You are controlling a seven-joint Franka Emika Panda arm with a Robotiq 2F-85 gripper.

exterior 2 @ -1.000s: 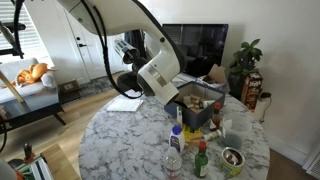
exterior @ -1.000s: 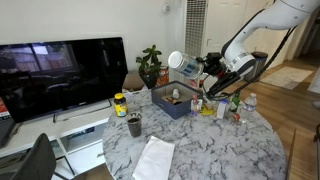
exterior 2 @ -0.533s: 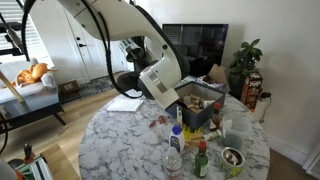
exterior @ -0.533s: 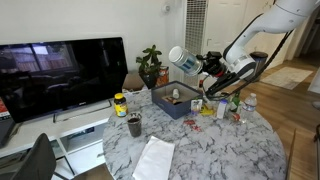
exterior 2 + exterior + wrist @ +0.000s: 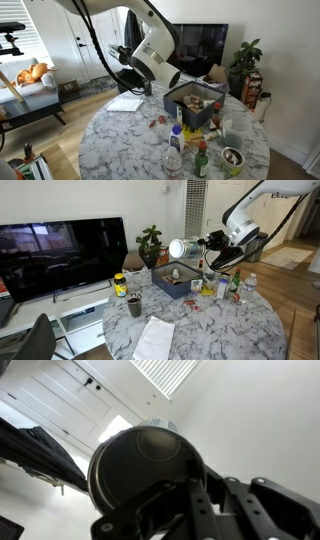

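The gripper (image 5: 204, 246) is clamping tight on a shiny silver cylindrical can (image 5: 181, 249) (tipped sideways, pointing left). It is hanging off to the side of the dark blue square bin (image 5: 172, 286) on the round marble table (image 5: 205, 332).

1 cup (image 5: 181, 249), 1 tv (image 5: 60, 255), 1 plant (image 5: 150, 242), 1 bin (image 5: 172, 289)

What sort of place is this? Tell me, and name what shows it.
Probably a home living room: a flat-screen television on a low white stand, a potted plant beside it, and a round marble table.
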